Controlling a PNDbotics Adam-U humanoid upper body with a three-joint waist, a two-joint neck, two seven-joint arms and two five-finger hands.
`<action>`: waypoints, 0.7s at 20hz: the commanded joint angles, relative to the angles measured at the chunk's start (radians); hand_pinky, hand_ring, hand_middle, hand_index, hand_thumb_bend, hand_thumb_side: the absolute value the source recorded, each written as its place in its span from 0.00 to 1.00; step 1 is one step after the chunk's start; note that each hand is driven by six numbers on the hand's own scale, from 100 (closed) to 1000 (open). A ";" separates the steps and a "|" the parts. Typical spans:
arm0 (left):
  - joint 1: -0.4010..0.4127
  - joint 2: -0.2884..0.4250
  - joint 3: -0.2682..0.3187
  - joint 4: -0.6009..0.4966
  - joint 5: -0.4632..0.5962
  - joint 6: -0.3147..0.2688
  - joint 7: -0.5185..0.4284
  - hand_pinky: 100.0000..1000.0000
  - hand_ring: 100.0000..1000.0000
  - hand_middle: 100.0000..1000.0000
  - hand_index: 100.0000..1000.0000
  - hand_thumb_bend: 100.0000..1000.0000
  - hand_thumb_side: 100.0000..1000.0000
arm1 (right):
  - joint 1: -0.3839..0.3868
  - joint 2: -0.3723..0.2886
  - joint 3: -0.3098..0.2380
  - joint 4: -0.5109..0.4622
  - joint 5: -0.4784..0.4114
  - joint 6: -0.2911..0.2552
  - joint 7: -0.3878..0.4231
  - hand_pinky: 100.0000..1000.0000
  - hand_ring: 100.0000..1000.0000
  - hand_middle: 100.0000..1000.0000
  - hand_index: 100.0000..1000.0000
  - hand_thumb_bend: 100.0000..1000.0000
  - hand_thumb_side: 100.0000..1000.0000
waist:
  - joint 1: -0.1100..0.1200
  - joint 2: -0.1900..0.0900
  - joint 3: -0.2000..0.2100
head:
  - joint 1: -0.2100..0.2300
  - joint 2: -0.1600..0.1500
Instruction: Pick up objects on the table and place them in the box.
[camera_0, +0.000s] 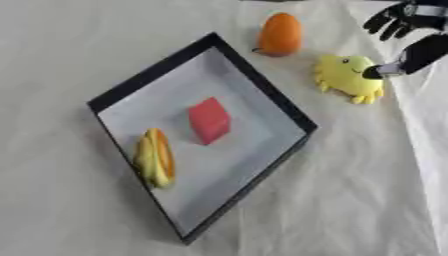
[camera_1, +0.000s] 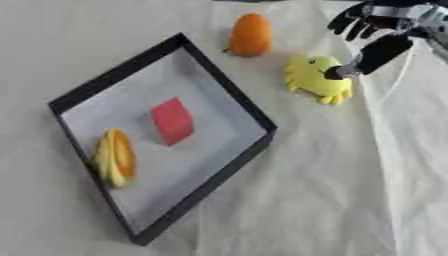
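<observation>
Up at about one o'clock, the right hand (camera_1: 378, 30) comes in from the upper right corner, black with a silver joint. Its fingers (camera_1: 350, 22) are spread and bent downward at the top edge, apart from the toys, while the thumb (camera_1: 372, 55) reaches down and left so that its tip overlaps the right side of the yellow crab-shaped toy (camera_1: 315, 77); whether it presses the toy, only touches it or stays clear of it cannot be told. Nothing is held between thumb and fingers.

That yellow toy lies on the white cloth (camera_0: 350, 200), outside the box and just beside its right corner, at roughly two o'clock from the box's middle. An orange egg-shaped toy (camera_0: 280, 34) stands at twelve o'clock, near the box's top corner and a little apart from the yellow toy.

A black-rimmed box (camera_0: 262, 87) with a pale floor sits askew at the centre. Inside it, a red block (camera_0: 210, 120) lies near the middle, and a yellow-and-orange fruit slice toy (camera_0: 155, 157) lies at about eight o'clock, beside the left wall.
</observation>
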 joint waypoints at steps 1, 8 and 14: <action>-0.014 0.014 0.022 -0.015 0.005 -0.007 0.011 0.85 0.79 0.74 0.81 0.33 0.53 | -0.026 -0.009 0.005 0.021 0.029 0.001 -0.004 0.85 0.80 0.82 0.88 0.47 0.18 | -0.009 -0.017 0.005 | -0.007 -0.010; -0.002 -0.009 0.032 -0.015 0.027 -0.037 0.056 0.84 0.78 0.73 0.81 0.32 0.53 | -0.050 0.031 0.025 0.091 0.093 -0.017 0.004 0.85 0.81 0.82 0.88 0.47 0.18 | -0.005 -0.009 0.018 | -0.014 -0.016; 0.012 -0.032 0.042 -0.015 0.055 -0.050 0.108 0.83 0.77 0.73 0.80 0.32 0.52 | -0.058 0.056 0.032 0.156 0.138 -0.039 0.013 0.85 0.82 0.83 0.88 0.48 0.17 | -0.004 -0.005 0.027 | -0.022 -0.029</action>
